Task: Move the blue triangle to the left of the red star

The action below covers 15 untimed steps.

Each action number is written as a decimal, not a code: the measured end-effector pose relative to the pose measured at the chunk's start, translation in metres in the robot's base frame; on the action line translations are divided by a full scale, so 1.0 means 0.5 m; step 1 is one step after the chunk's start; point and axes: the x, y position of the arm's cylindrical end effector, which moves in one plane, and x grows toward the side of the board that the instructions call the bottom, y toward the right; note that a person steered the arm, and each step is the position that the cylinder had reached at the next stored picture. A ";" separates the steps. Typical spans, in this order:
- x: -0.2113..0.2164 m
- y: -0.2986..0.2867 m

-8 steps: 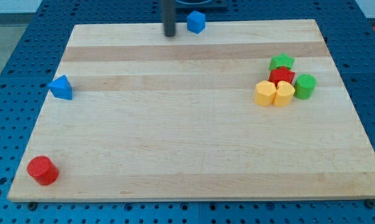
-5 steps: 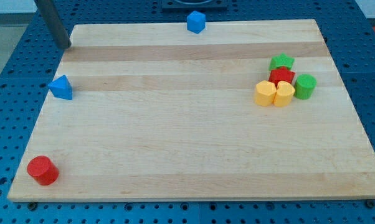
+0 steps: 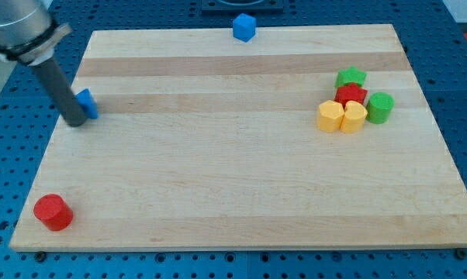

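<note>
Nearest to the view's bottom, a red cylinder point(image 3: 53, 212) stood alone in the left corner of the wooden board point(image 3: 233, 201), far from everything else. Higher up on the left edge, my tip point(image 3: 75, 122) rested on the board, touching or almost touching the blue triangle point(image 3: 87, 103). The rod covered the left part of this block, so only its right side was visible. The arm has no fingers to open or close, only the straight rod.

The important relation was this: the triangle lay on the right of my tip and slightly toward the view's top, and the red star point(image 3: 351, 95) was well apart on the view's right side. So, in my judgement, a push toward the right would carry the triangle across the board toward the star.

The star sat inside a tight group, with a green star point(image 3: 351, 77) above it, a green cylinder point(image 3: 380, 108) at its right, and two yellow blocks point(image 3: 341, 117) below it. A blue cube point(image 3: 243, 27) stood at the top edge.
</note>
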 end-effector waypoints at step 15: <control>-0.175 0.669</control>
